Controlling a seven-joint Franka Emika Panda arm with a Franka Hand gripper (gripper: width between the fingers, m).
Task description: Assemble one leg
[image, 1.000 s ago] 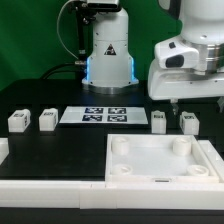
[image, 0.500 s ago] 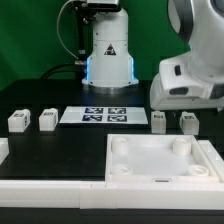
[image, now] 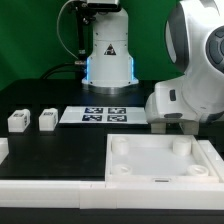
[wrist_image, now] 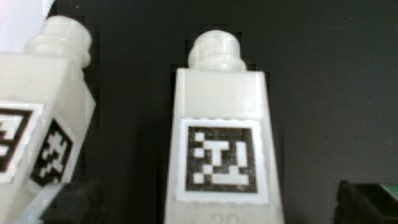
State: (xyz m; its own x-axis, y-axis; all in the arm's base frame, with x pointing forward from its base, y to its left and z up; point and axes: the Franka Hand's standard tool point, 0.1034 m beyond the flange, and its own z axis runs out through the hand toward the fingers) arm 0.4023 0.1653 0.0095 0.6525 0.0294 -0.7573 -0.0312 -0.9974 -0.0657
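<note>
While the arm [image: 195, 80] hangs low at the exterior view's right, just behind the white tray [image: 160, 172], my wrist camera shows the leg [wrist_image: 222, 130] on the black table [wrist_image: 134, 60], tag toward me, a twin leg [wrist_image: 45, 100] just beside it but apart. The claw [wrist_image: 214, 200] reads wide to me, its dark fingertips [wrist_image: 374, 195] showing on either side of the leg. Two spare legs [image: 17, 121] stand to the exterior view's left of the marker board [image: 105, 115].

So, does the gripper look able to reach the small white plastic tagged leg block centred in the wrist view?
Probably yes: the white tagged leg lies right under the wrist camera, black table bare either side, a gap before the neighbouring leg.
</note>
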